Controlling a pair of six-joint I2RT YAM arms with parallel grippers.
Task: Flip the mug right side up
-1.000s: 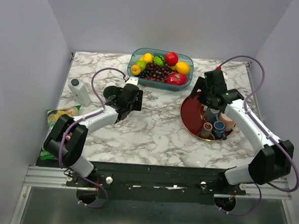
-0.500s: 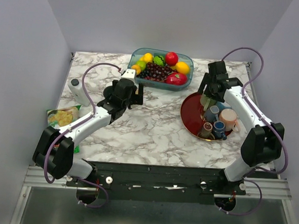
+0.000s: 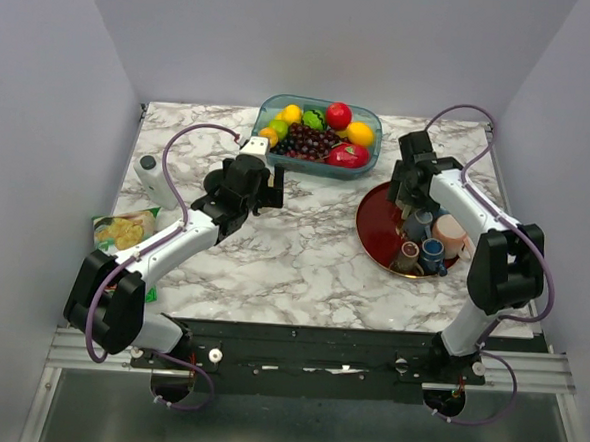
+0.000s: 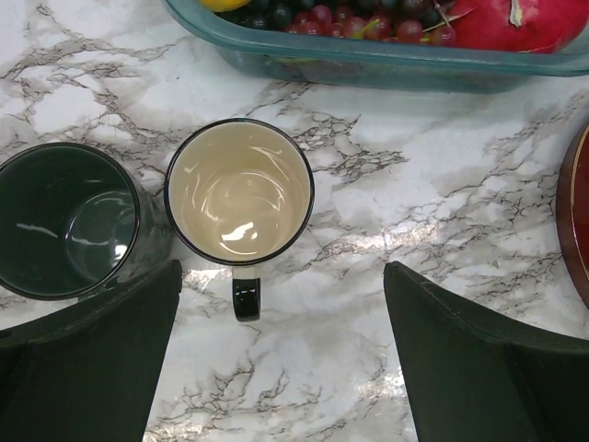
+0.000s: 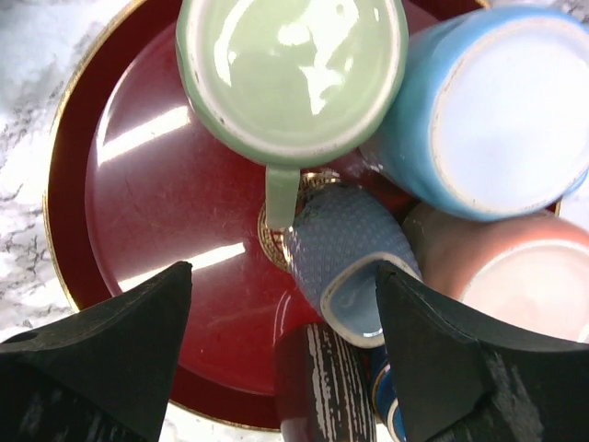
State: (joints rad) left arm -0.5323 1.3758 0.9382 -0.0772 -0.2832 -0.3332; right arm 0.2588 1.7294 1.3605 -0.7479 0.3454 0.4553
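Mug with a glossy black outside and a cream inside (image 4: 239, 193), upright on the white, grey-veined marble tabletop (image 4: 442, 184), mouth up and empty. Handle turned toward the bottom edge of the left wrist view. Just to its left, a dark green glazed mug (image 4: 64, 221), also mouth up; walls very close, touching or not cannot be told. Near the long side of the teal translucent plastic fruit tray (image 4: 368, 69), but apart from it.

Left gripper (image 4: 282, 274) poised short of the cream-lined mug, black fingers (image 4: 101, 359) spread wide to either side of the handle. Nothing pinched, no contact with the mug.

Right gripper (image 5: 283, 274) hanging over the round dark red tray with a gold rim (image 5: 138, 184), fingers (image 5: 101, 350) parted wide, nothing gripped between them. Crowded on that tray: a pale green mug (image 5: 290, 64) with its handle pointing at the tray's middle, a sky-blue mug (image 5: 497, 110) against it, a pink cup (image 5: 515, 276), a small blue-grey textured cup (image 5: 345, 249) standing upside down, and a dark red striped cup (image 5: 327, 387) at the near edge.

At the far left of the table in the top view, a white bottle with a dark cap (image 3: 157, 181) and a green snack bag (image 3: 122, 228).
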